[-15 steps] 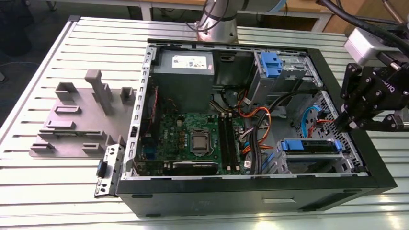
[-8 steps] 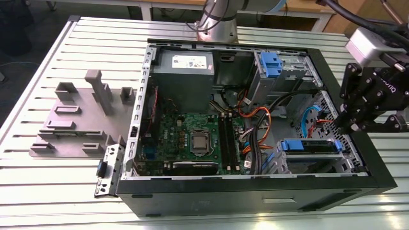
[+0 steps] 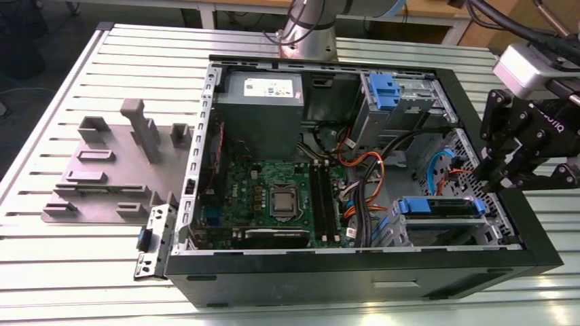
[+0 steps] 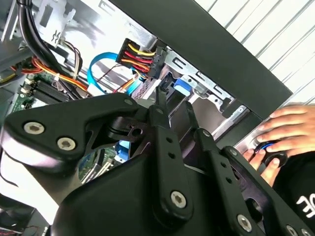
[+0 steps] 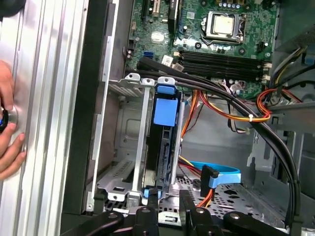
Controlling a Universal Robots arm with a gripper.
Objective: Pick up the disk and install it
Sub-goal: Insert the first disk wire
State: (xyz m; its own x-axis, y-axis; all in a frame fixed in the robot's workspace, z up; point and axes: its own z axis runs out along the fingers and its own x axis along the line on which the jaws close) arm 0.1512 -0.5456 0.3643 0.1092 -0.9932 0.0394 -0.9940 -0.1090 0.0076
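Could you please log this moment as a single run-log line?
hand: above case's drive-bay side, holding nothing visible | disk: in lower drive cage | person's hand: on table beside case

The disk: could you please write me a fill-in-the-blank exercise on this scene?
1. The disk sits in a drive ____ of the case.
2. Its carrier is coloured ____.
3. The grey holder block lies on the exterior view's ____ of the case.
Missing words: bay; blue; left.
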